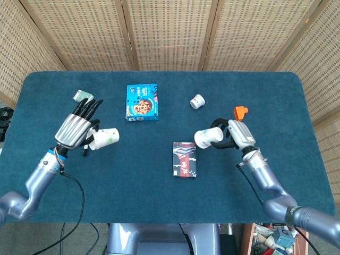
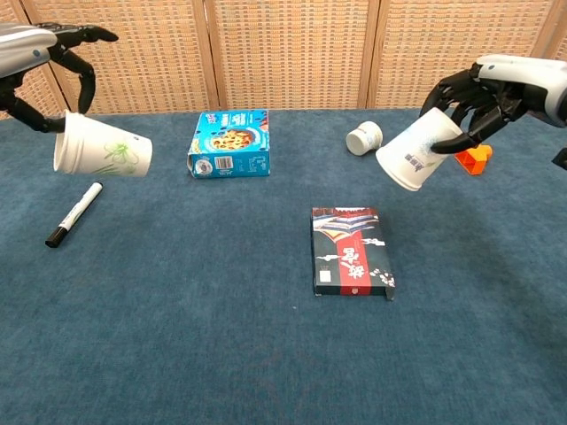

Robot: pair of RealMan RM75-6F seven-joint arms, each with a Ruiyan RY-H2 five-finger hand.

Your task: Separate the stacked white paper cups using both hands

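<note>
Cups are apart: your left hand grips one cup left of the black box, your right hand grips the other to its right. Both held off the counter, mouths tilted, so set them down next.

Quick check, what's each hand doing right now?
Left hand: holding the paper cup with the green print.
Right hand: holding the other white paper cup.
</note>
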